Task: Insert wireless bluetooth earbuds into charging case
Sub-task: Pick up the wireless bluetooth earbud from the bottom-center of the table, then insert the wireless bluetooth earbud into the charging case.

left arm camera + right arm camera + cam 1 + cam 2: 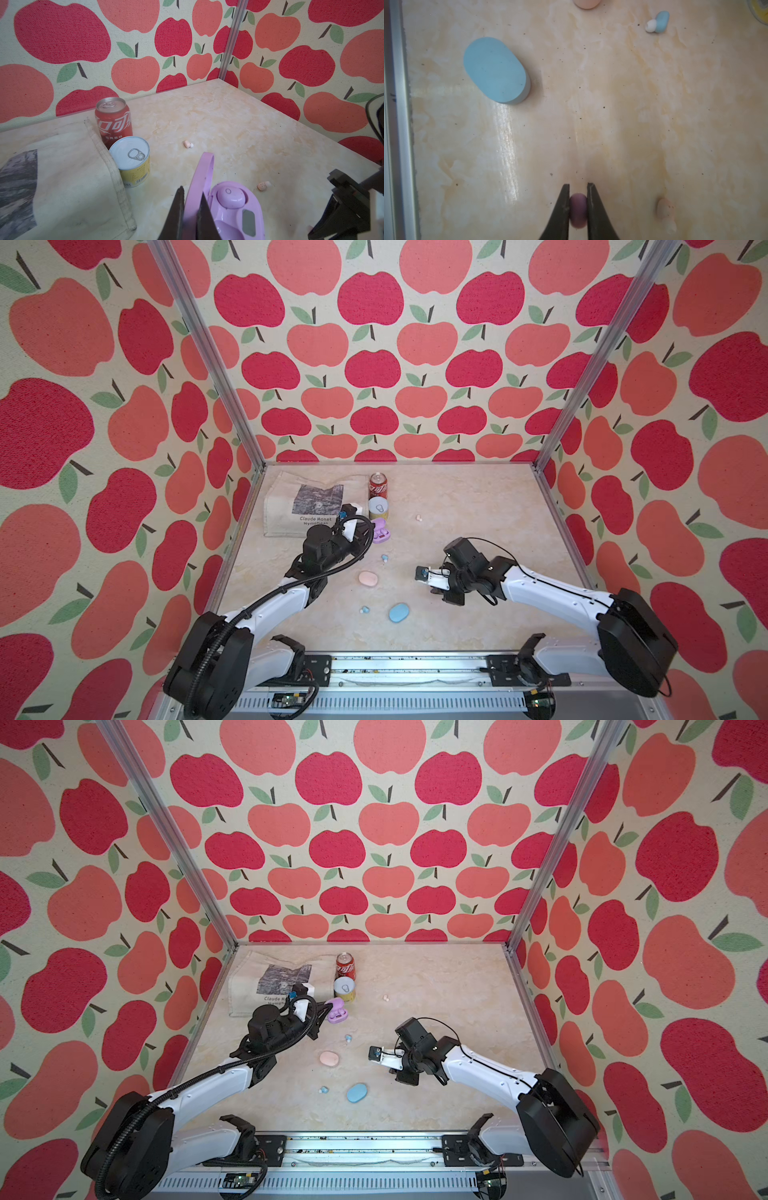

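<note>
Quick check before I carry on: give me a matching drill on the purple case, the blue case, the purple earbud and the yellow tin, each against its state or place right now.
Things:
1. purple case
2. blue case
3. purple earbud
4. yellow tin

States or places:
A. closed, lying on the table
B. upright beside the red cola can
C. pinched in the right gripper
D. open, lid clamped by the left gripper

Pairs: 1-D, 2-A, 3-C, 4-B.
</note>
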Controlling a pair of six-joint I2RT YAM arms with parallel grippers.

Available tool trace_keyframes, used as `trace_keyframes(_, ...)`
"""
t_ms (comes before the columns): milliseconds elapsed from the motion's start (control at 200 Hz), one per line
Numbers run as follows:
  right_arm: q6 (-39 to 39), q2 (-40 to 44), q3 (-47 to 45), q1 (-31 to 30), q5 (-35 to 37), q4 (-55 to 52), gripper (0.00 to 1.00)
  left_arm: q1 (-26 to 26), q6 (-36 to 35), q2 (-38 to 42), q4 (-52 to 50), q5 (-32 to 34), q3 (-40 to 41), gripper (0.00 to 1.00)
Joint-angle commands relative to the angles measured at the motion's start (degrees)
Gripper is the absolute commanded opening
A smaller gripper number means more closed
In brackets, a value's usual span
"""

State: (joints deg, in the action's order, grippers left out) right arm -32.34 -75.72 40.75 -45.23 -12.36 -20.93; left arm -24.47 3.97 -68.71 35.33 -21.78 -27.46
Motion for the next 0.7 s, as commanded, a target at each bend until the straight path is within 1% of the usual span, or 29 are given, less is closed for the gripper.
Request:
trace_keyframes(0,13.9,-3.4,4.6,3.5,-7.4,0.0,0.08,0.0,-0.9,-0.8,0.0,-2.4,-2.5,0.00)
trace_keyframes(220,31.3,-12.6,14.5,9.0,-14.0,-7.1,0.08,-0.2,-1.6,-1.1,-0.7,-2.8,-3.3,0.00)
trace_keyframes(310,38.3,-16.2,17.2,10.0,-14.9,-8.8,0.09,-0.4,-1.8,-1.4,-1.1,-3.2,-3.9,0.00)
trace_keyframes(510,47.7,-21.2,21.8,12.7,-18.9,-11.1,0.11,-2.1,-3.5,-2.5,-2.2,-3.5,-5.0,0.00)
trace_keyframes(695,54.5,-20.3,21.7,15.5,-22.6,-7.4,0.11,-2.7,-2.3,-5.2,1.2,-2.5,-5.2,0.00)
